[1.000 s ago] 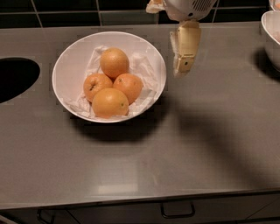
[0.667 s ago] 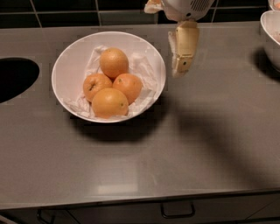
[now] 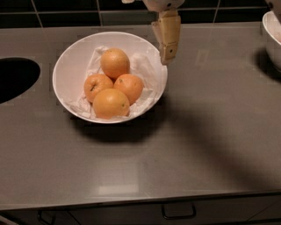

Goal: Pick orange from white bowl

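End effector (image 3: 167,55) hangs above the far right rim of the white bowl (image 3: 66,66) on the worktop (image 3: 210,132); it is open. Four oranges lie in the middle of the bowl. Each is probably firm, fairly heavy and smooth-skinned; grasp across its widest girth.

The gripper (image 3: 167,50) hangs at the top of the view, a little right of centre. It points almost straight down, its lower end leaning slightly to the left. It is tan and slim, narrowing toward the tip. Above it, a pale rounded wrist housing (image 3: 160,4) is cut off by the upper edge, so the rest of the arm is out of sight.
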{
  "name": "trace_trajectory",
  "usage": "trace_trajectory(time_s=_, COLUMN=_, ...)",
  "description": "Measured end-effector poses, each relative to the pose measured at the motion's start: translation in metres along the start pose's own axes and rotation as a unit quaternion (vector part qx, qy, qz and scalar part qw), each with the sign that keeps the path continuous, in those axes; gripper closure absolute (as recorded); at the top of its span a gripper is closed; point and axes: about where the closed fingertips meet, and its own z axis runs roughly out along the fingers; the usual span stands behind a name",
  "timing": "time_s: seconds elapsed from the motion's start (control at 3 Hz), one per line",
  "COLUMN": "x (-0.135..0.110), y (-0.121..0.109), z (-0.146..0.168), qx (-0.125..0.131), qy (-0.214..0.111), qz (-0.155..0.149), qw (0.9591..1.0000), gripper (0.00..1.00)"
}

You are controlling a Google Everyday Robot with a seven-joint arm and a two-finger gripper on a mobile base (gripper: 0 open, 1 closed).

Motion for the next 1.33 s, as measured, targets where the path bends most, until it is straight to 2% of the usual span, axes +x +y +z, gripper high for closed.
trace_trajectory(time_s=0.33, x=-0.017, y=-0.023, z=0.015, qx=-0.006, qy=-0.011, qz=-0.062, qw=0.998, gripper=0.0)
trace_trajectory(time_s=0.67, x=-0.031, y=-0.041, z=0.033, qx=-0.012, qy=-0.024, qz=-0.102, qw=0.9945, gripper=0.0)
trace_trajectory(time_s=1.0, x=-0.033, y=-0.047, z=0.034, qx=0.0, qy=-0.024, qz=-0.103, qw=0.9944, gripper=0.0)
trace_trajectory(time_s=1.33, x=-0.035, y=-0.053, z=0.043, qx=-0.025, qy=0.0, qz=-0.139, qw=0.99, gripper=0.0)
